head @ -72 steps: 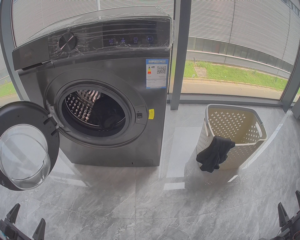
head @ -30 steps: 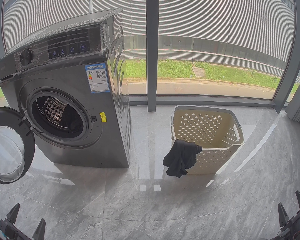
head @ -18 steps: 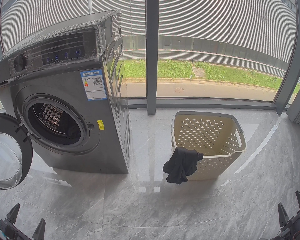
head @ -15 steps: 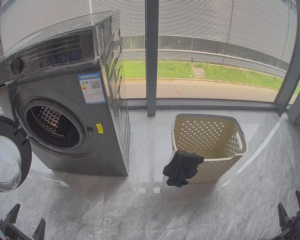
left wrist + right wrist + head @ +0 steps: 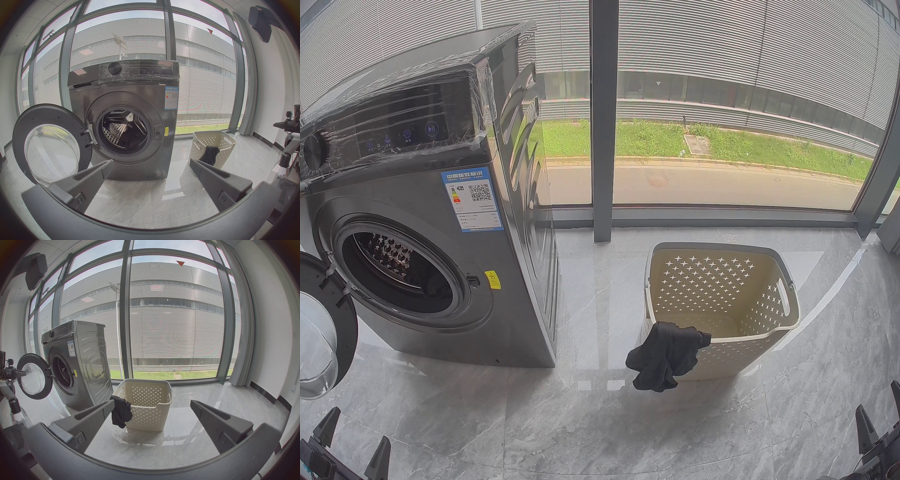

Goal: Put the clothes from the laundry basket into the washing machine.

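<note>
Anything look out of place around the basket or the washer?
A black garment hangs over the near rim of the cream perforated plastic laundry basket, mostly outside it, so it could slip to the floor. Clear plastic film wraps the control panel of the grey washing machine.

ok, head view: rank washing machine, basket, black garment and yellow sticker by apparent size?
1. washing machine, clearly largest even though cut off at the edge
2. basket
3. black garment, hanging over the basket's rim
4. yellow sticker
No close calls.
</note>
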Available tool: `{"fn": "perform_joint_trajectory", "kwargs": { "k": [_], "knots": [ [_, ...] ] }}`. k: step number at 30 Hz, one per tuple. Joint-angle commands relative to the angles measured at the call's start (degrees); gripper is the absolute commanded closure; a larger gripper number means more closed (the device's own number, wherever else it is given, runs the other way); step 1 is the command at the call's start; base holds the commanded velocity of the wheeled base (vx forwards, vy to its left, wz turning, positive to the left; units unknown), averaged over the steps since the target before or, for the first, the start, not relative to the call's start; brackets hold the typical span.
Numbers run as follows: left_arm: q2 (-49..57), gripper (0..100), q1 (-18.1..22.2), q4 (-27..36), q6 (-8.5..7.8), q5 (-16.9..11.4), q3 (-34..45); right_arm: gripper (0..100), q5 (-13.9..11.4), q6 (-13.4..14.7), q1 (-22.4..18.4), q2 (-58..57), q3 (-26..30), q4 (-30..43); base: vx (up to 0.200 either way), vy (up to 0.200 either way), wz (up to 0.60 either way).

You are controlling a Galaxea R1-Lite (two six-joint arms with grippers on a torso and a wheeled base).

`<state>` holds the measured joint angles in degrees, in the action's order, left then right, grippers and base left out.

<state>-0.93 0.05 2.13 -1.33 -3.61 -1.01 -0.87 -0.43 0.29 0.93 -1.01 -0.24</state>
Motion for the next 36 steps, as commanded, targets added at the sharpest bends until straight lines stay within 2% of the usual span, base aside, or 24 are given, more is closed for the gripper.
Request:
{"fn": "perform_joint_trajectory", "kwargs": {
  "k": [1, 10, 36],
  "knots": [
    [0.93, 0, 0.04, -0.02, 0.01, 0.00, 1.01, 0, -0.01, -0.01, 0.06, -0.93, 0.92, -0.02, 0.000, -0.200, 0.00],
    [0.93, 0, 0.04, -0.02, 0.01, 0.00, 1.01, 0, -0.01, -0.01, 0.06, -0.93, 0.92, -0.02, 0.000, -0.200, 0.00],
    [0.93, 0, 0.04, -0.02, 0.10, -0.08, 1.01, 0, -0.01, -0.01, 0.06, -0.93, 0.92, -0.02, 0.000, 0.000, 0.00]
  ]
}}
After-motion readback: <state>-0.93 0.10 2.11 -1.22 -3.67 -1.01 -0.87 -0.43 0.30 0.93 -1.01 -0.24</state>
